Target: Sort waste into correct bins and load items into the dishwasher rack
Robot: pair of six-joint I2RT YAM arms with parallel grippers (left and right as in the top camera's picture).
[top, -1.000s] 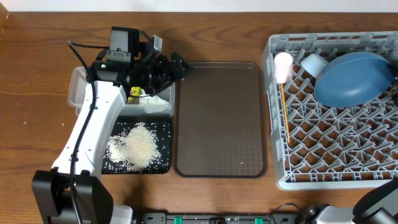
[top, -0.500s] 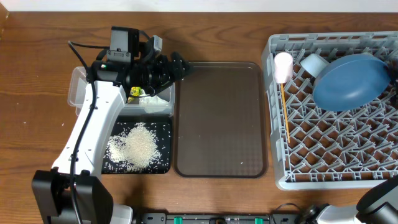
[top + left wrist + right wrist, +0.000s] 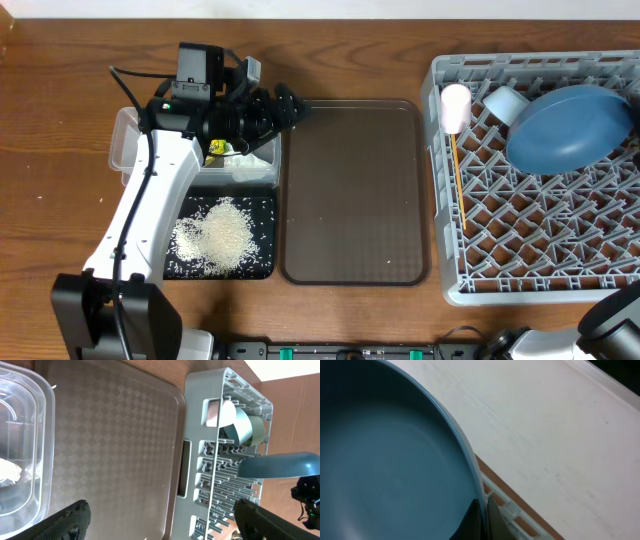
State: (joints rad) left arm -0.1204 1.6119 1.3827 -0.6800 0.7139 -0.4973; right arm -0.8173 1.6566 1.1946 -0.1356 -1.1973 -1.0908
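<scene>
the bench (image 3: 60, 120) is brown wood. the dishwasher rack (image 3: 540, 250), the biggest thing on it, fills the bench's right end and reaches from near the far edge almost to the near edge. the brown serving tray (image 3: 350, 190) lies in the middle of the bench, just left of the rack.

the dark-blue plate (image 3: 565, 125) is held tilted in the air above the rack's far right part. the right tool (image 3: 482, 520) has its two fingers pinched together on the plate's rim, one on the inner face and one behind it.

the left arm (image 3: 140, 220) stretches from the near edge toward the far left part of the bench. the left tool (image 3: 165, 510) stands with its jaws wide apart and holds nothing. it hangs over the seam between the clear tub (image 3: 122, 140) and the brown serving tray's far left corner.

the black tray (image 3: 265, 268) sits just nearer than the tub, beside the brown tray's left side. a heap of rice (image 3: 222, 235) lies in it.

the pink cup (image 3: 456, 105) lies in the rack's far left corner. just to its right the light-blue bowl (image 3: 503, 100) is on its side, with the mint-green bowl (image 3: 257, 430) nested behind it. a thin wooden stick (image 3: 458, 185) lies along the rack's left side.

the white napkin (image 3: 7, 472) and the yellow-green wrapper (image 3: 216, 148) lie inside the tub.
</scene>
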